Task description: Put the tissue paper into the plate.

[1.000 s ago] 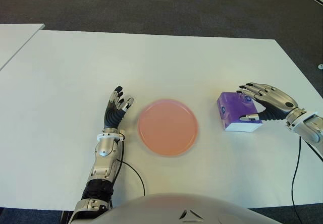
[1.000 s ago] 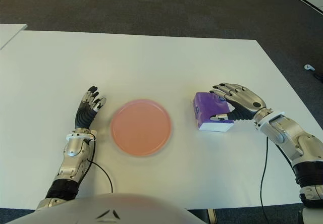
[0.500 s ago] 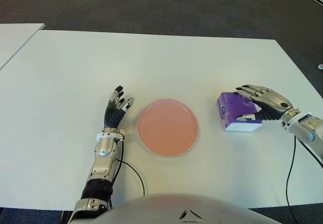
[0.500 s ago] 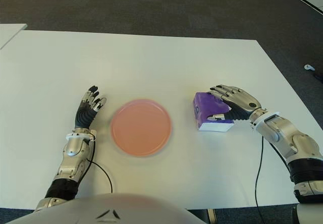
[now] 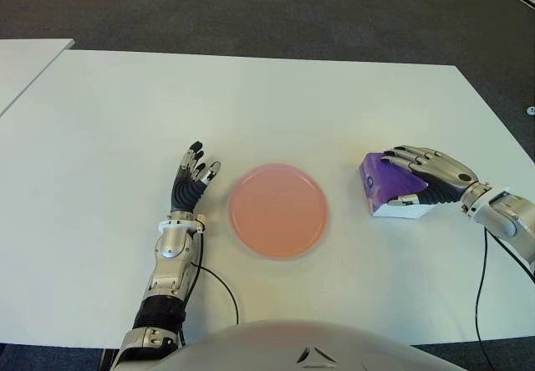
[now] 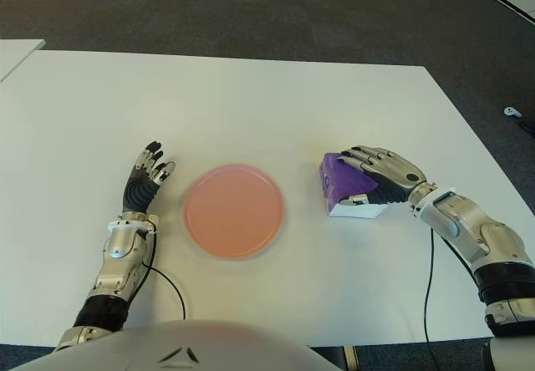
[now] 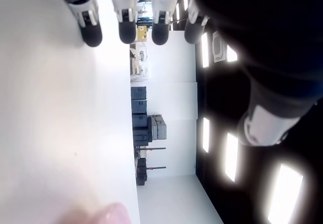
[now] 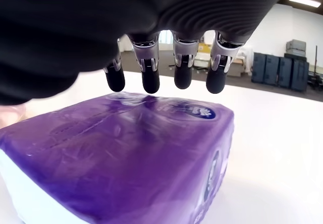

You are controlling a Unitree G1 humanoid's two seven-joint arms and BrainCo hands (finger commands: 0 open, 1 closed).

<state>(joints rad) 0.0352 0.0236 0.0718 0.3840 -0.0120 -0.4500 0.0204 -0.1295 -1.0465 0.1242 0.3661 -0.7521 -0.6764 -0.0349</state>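
Tissue paper pack (image 5: 391, 189) sits on the desk (image 5: 276, 95) right of the plate (image 5: 277, 210), tilted under the right robot hand (image 5: 430, 175), whose fingers are spread over its top; left robot hand (image 5: 192, 177) lies open beside the plate.

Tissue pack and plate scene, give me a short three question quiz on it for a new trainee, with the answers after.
1. True or false: the purple tissue pack already lies in the pink plate.
2. Which hand is at the tissue pack? A) the left hand B) the right hand C) both hands
3. Fill in the missing word: in the eye views, the left hand shows on the white table to the ______ of the plate.

Key
1. False. The pack is on the table to the right of the plate, apart from it.
2. B. The right hand's fingers are draped over the top of the pack; the left hand is open and holds nothing.
3. left
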